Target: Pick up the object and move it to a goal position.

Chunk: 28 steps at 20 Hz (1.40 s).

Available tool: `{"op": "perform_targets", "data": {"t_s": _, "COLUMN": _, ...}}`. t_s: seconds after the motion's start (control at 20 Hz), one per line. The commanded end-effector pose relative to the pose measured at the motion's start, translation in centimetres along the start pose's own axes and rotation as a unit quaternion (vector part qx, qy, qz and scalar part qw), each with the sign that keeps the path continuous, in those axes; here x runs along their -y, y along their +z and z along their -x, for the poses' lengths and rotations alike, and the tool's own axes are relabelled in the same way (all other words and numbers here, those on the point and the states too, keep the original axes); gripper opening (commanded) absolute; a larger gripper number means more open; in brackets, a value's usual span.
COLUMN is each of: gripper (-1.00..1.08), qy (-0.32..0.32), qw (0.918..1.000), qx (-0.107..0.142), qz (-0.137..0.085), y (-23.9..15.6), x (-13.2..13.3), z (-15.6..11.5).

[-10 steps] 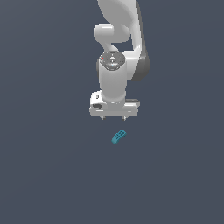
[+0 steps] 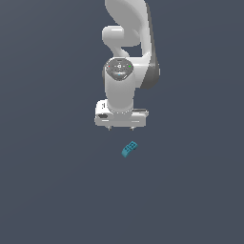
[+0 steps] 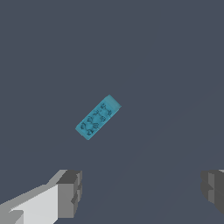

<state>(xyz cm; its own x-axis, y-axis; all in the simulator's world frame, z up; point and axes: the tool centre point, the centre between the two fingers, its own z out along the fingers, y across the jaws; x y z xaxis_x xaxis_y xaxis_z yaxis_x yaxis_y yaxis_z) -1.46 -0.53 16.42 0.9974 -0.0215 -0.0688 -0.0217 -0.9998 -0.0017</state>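
1. Containers: none to see in either view, so there's nothing holding anything. The only loose item is the brick (image 2: pixel 129 149), a small teal-blue toy piece lying flat on the plain dark grey desk (image 2: pixel 47 190).

2. Where it sits: in the exterior view the brick is a bit below the centre of the frame, turned diagonally, with one end pointing up toward the exterior view's right. In the wrist view it shows up as a long rectangle with studs on top, and one end looks smooth and rounded off.

3. Surroundings: just the flat desk all round the brick. Nothing lies between it and the arm, and nothing touches it.

4. The end effector (image 2: pixel 120 128) hangs from the white arm (image 2: pixel 126 57) in the upper middle of the exterior view, pointing straight down. Its two small tips sit just above the brick in the frame, clear of it, with the brick slightly toward the exterior view's right.

5. In the wrist view the two dark grey fingers (image 3: pixel 70 192) show at the edges of the picture, spread wide apart. So it's released, holding nothing and touching nothing, and the gap is much wider than the brick.
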Motion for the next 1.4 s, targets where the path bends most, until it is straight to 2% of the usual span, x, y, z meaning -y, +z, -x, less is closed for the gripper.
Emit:
{"op": "perform_targets", "data": {"t_s": 0.0, "gripper": 1.00, "qy": -0.003, "qw": 1.0000, "qx": 0.003, "qz": 0.002, "y": 0.1, "x": -0.3, "z": 0.2}}
{"op": "perform_targets", "data": {"t_s": 0.4, "gripper": 1.00, "qy": 0.014, "qw": 0.9999, "qx": 0.001, "qz": 0.001, "y": 0.4, "x": 0.0, "z": -0.1}}
{"op": "perform_targets", "data": {"t_s": 0.85, "gripper": 1.00, "qy": 0.080, "qw": 0.9968, "qx": -0.005, "qz": -0.002, "y": 1.9, "x": 0.9, "z": -0.7}}
{"op": "perform_targets", "data": {"t_s": 1.1, "gripper": 1.00, "qy": 0.139, "qw": 0.9903, "qx": -0.010, "qz": -0.004, "y": 3.2, "x": 1.7, "z": -1.3}}
{"op": "perform_targets", "data": {"t_s": 1.35, "gripper": 1.00, "qy": 0.201, "qw": 0.9795, "qx": -0.015, "qz": -0.006, "y": 4.7, "x": 2.5, "z": -1.8}}
